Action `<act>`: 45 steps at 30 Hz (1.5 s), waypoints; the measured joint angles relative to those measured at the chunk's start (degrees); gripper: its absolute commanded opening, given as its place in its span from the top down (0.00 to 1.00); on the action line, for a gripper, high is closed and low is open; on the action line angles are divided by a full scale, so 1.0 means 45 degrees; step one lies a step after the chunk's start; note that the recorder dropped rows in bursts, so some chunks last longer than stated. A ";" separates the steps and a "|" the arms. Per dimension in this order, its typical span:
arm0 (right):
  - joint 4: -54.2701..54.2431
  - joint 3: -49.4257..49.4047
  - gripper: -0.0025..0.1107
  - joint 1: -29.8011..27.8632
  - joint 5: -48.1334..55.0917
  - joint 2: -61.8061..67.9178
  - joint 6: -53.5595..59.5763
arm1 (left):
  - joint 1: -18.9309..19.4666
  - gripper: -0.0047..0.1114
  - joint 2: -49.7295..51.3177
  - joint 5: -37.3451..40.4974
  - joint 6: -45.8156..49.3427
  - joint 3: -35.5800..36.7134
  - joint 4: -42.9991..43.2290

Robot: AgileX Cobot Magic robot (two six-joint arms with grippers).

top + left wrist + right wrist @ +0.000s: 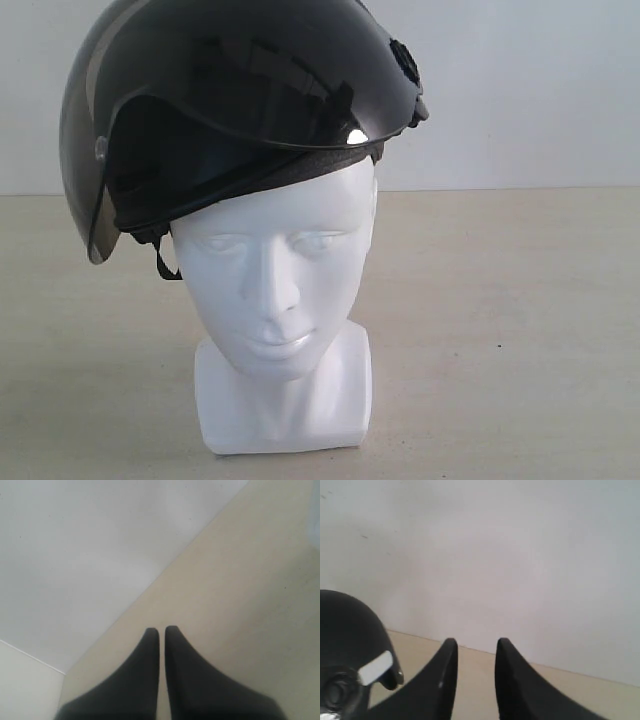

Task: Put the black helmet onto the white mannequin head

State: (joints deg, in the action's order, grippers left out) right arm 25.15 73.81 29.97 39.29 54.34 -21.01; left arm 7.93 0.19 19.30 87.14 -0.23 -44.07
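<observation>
You are looking at the black helmet (240, 110) sitting canted on top of the white mannequin head (275, 290). Its visor (85, 170) is hanging down beside the head's temple rather than over the face, and the opposite rim is riding high above the head's brow. Your right gripper (476, 647) is standing partly apart and empty. The helmet's shell is lying just off to one side of its fingers, not between them, so this arm is looking like the nearer one. Your left gripper (161, 632) is pinched nearly together on nothing, facing only table (240, 605) and wall (75, 555). Any levelling is probably turning on the right arm reaching sideways to the shell above the head.
</observation>
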 measured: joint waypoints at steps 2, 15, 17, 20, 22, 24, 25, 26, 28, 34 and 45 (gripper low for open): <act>-0.0239 0.0697 0.74 -0.0235 0.1081 0.0482 0.0475 | 0.0000 0.92 0.0000 0.0000 0.0000 0.0000 0.0000; -0.8687 0.1313 0.74 -0.3282 0.4086 0.3252 0.5403 | 0.0000 0.92 0.0000 0.0000 0.0000 0.0000 0.0000; -0.9457 0.1286 0.74 -0.3790 0.4041 0.3343 0.5793 | 0.0000 0.92 0.0000 0.0000 0.0000 0.0000 0.0000; -1.1557 0.0672 0.74 -0.4764 0.3845 0.3740 0.7215 | 0.0000 0.92 0.0000 0.0000 0.0000 0.0000 0.0000; -1.4340 -0.0132 0.74 -0.5444 0.3653 0.4172 0.9540 | 0.0000 0.92 0.0000 0.0000 0.0000 0.0000 0.0000; -1.6921 -0.0709 0.74 -0.5979 0.3895 0.4616 1.2138 | 0.0000 0.92 0.0000 0.0000 0.0000 0.0000 0.0000; -1.7817 -0.0846 0.74 -0.6273 0.3955 0.4722 1.2895 | 0.0000 0.92 0.0000 0.0000 0.0000 0.0000 0.0000; -1.8175 -0.0867 0.74 -0.6382 0.3955 0.4722 1.3256 | 0.0000 0.92 0.0000 0.0000 0.0000 0.0000 0.0000; -1.9355 -0.0754 0.74 -0.6497 0.3660 0.4722 1.4645 | 0.0000 0.92 0.0000 0.0000 0.0000 0.0000 0.0000; -2.1178 -0.0426 0.74 -0.6514 0.3454 0.4789 1.6457 | 0.0000 0.92 0.0000 0.0000 0.0000 0.0000 0.0000; -2.1936 -0.0426 0.75 -0.6514 0.3308 0.4853 1.6542 | -0.0503 0.92 0.0000 0.0000 0.0000 0.0000 0.0000</act>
State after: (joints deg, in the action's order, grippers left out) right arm -73.56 71.89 0.66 54.17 76.18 53.43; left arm 5.66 0.19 19.30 87.14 -0.23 -44.07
